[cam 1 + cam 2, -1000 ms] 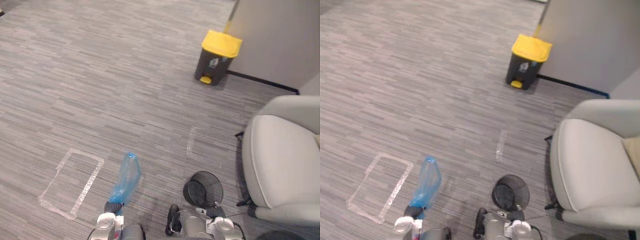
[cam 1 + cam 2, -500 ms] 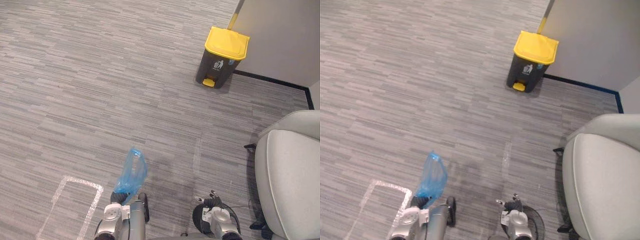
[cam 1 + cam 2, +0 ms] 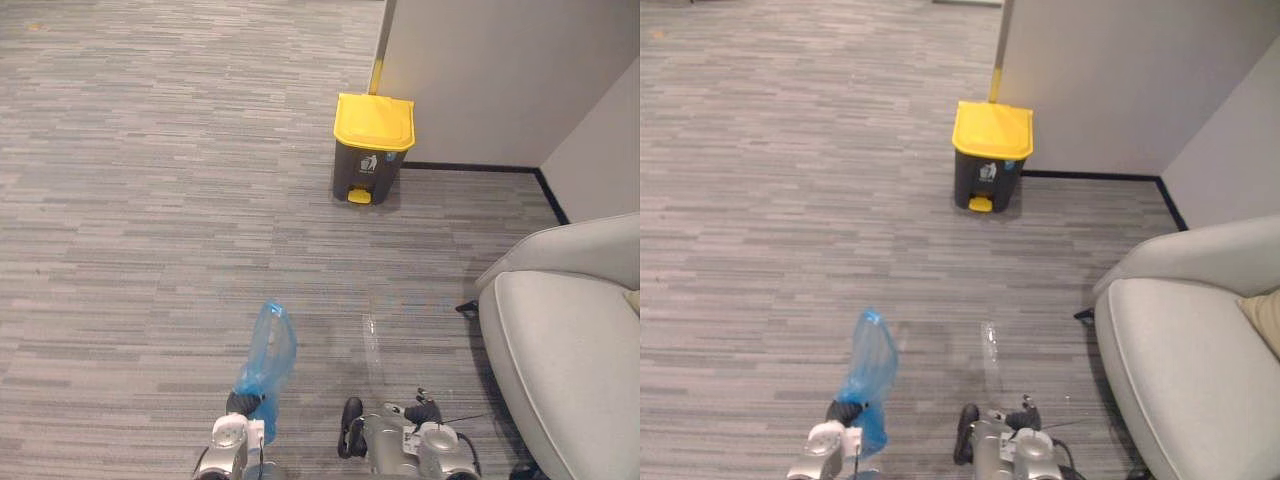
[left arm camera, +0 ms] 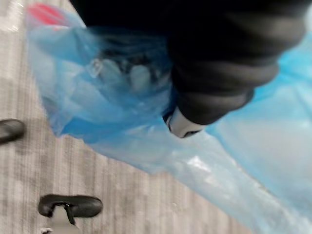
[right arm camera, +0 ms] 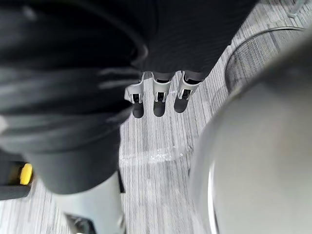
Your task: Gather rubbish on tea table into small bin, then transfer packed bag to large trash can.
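From the head camera, one translucent blue plastic bag (image 3: 268, 348) rises from the left hand (image 3: 241, 405), whose fingers (image 4: 183, 125) clench its neck. One dark grey pedal bin with a yellow lid (image 3: 370, 148) stands well ahead of those fingers. One strip of clear tape (image 3: 372, 345) lies on the grey carpet (image 3: 150, 200) between. One pale grey armchair (image 3: 565, 340) sits outboard of the right hand (image 3: 422, 411).

In the left wrist view, the bag bunches around the fingers.

In the right wrist view, the fingers hang released and hold nothing. One black mesh basket (image 5: 253, 48) sits just beside them.

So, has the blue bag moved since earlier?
Yes: the blue bag went forward toward the yellow-lidded pedal bin, now level with the floor tape strip, earlier short of it.
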